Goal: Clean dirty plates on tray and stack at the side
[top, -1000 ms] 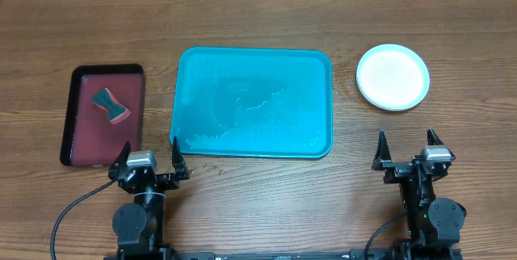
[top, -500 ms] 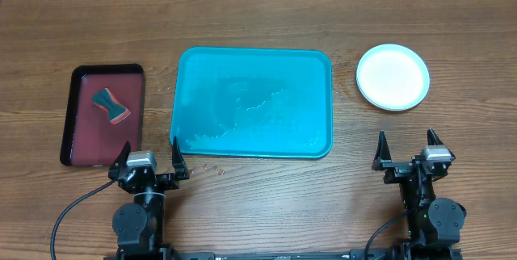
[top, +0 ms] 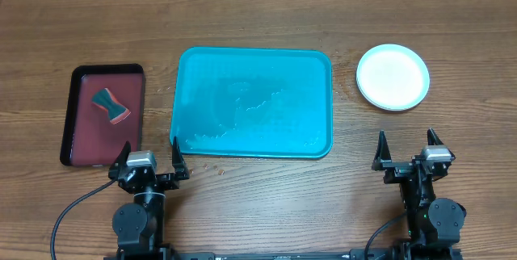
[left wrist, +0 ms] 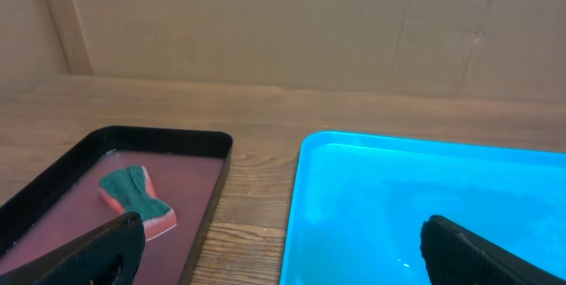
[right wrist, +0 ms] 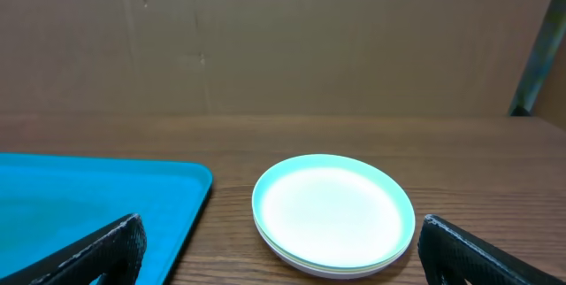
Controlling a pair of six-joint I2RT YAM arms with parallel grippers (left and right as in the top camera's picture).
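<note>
**Plates stacked right of the teal tray; both grippers open**

The brown wood-grain table (top: pixel 258 18) carries everything. At its middle lies the large teal-blue rectangular plastic tray (top: pixel 283 123). It lies flat, its long axis running left to right, parallel to the table's near edge. Pale wet streaks and droplets show on its floor.

To its left, near but apart, sits a smaller dark-red black-rimmed tray (top: pixel 85 135), its long axis running front to back.

To the right of the teal tray, apart from it and level with its far half, the round shallow plastic plates (top: pixel 393 77) rest in one stack on the table. The top one is face up, white-centred with a mint rim. Being round, they point no way.

A teal-and-red waisted sponge (top: pixel 110 106) lies diagonally in the dark-red tray.

The left gripper (top: pixel 149 145) and right gripper (top: pixel 406 136) stand at the near edge, jaws spread wide, holding nothing.
</note>
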